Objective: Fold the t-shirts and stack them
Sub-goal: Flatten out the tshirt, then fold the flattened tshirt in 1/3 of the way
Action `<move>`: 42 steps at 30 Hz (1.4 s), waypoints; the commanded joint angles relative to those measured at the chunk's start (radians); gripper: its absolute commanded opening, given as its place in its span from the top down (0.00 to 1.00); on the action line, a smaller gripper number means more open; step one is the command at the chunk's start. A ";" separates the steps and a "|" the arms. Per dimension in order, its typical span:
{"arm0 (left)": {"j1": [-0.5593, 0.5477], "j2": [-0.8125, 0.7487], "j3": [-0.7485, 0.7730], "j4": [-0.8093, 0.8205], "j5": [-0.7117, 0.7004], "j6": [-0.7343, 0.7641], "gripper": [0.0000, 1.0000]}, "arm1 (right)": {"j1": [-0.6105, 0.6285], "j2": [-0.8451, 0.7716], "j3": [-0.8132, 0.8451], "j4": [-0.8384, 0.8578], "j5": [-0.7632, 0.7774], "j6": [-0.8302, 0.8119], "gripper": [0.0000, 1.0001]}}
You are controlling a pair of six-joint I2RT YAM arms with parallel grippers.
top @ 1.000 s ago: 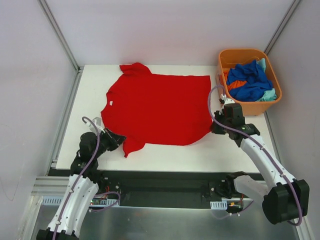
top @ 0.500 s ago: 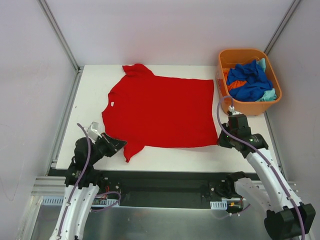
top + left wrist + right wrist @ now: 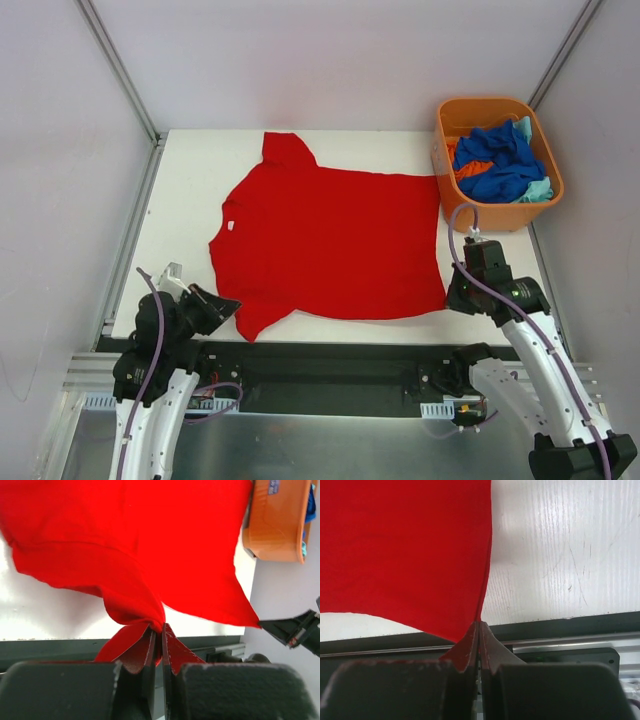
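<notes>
A bright red t-shirt [image 3: 325,245] lies spread flat on the white table [image 3: 190,180], collar to the left, hem to the right. My left gripper [image 3: 232,307] is shut on its near sleeve [image 3: 145,612] at the table's front edge. My right gripper [image 3: 449,297] is shut on the near hem corner [image 3: 470,615] at the front right. Blue, orange and pale teal t-shirts [image 3: 497,165] lie heaped in the orange tub [image 3: 500,214] at the back right.
The orange tub [image 3: 275,525] stands at the table's back right corner, just beyond the red shirt's hem. A metal frame rail [image 3: 125,250] runs along the left edge, and a dark rail [image 3: 560,625] lies below the table's front edge.
Both grippers have drawn toward the front edge with the shirt in them. The red shirt has slid nearer and to the right, and it now lies flatter, its far sleeve spread out.
</notes>
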 commanded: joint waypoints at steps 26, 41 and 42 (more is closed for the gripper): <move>-0.010 1.164 0.481 0.724 0.046 0.430 1.00 | -0.009 0.508 0.320 0.175 0.261 -0.003 0.99; -0.010 1.679 0.901 0.725 0.183 0.591 0.98 | -0.051 0.747 0.477 0.189 0.310 -0.020 0.99; -0.010 1.721 0.938 0.727 0.178 0.596 0.97 | -0.054 0.768 0.484 0.187 0.317 -0.017 0.99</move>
